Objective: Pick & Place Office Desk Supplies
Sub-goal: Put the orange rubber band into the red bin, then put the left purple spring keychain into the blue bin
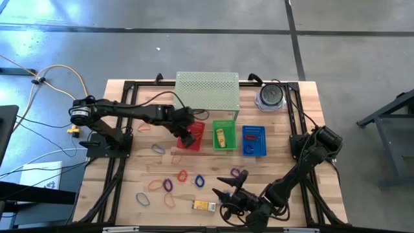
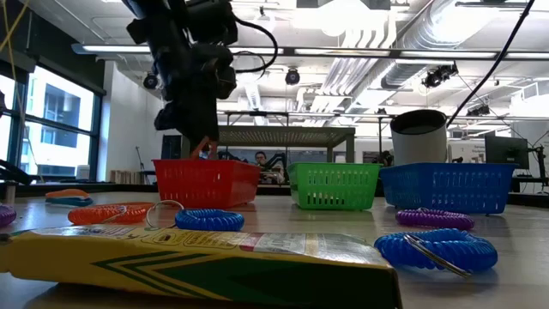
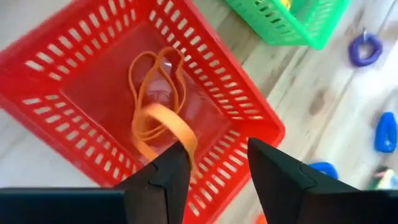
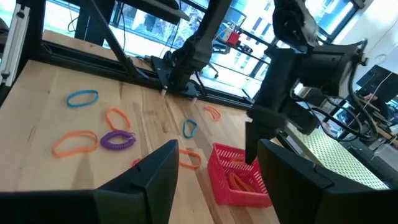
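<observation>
A yellow box (image 2: 197, 262) lies nearest in the low view, flat on the table's front edge. The thing in hand, though, is an orange rubber band (image 3: 163, 127), draped against one finger of the left gripper (image 3: 217, 171), whose jaws are spread apart directly above the red basket (image 3: 261, 121). More orange bands (image 3: 155, 81) already lie inside, so the band should drop straight down. The right gripper (image 1: 228, 194) waits open near the front edge, closer to the loose bands.
</observation>
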You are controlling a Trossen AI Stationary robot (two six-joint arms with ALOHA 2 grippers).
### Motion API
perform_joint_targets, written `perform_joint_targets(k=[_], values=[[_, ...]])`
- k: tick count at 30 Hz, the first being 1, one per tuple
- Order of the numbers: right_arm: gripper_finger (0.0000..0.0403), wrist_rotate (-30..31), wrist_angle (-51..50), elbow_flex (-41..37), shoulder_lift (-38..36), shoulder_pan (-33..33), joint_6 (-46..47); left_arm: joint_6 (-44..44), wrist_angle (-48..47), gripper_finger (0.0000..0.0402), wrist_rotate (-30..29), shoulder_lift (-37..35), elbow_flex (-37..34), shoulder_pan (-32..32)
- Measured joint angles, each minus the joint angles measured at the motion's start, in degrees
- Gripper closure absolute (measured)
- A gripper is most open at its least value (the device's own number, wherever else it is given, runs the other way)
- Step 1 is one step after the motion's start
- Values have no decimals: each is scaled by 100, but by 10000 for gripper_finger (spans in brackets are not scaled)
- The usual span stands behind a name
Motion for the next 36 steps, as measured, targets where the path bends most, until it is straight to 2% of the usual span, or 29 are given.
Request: perform_joint_targets(k=[6, 13, 19, 24, 28, 32, 36], values=[[196, 17, -97, 0, 0, -17, -18, -204, -257, 247, -61, 166, 426, 134], [196, 26, -255, 0, 0, -17, -15, -1, -1838, 247, -278, 1211, 1495, -25], [196, 24, -310, 0, -1, -17, -19, 289, -2719, 247, -772, 1783, 2399, -240], [196, 38, -440, 0, -2, -14, -4, 479, -3691, 247, -811, 1701, 3034, -317], [196, 43, -675, 0, -2, -13, 247, 473, -4557, 247, -779, 1352, 3403, -534], [196, 12, -952, -2, -4, -11, 634, 433, -5102, 247, -575, 971, 3412, -1020], [196, -54, -1168, -2, -4, 0, 1047, -42, -5283, 247, -344, 644, 3406, -1718]])
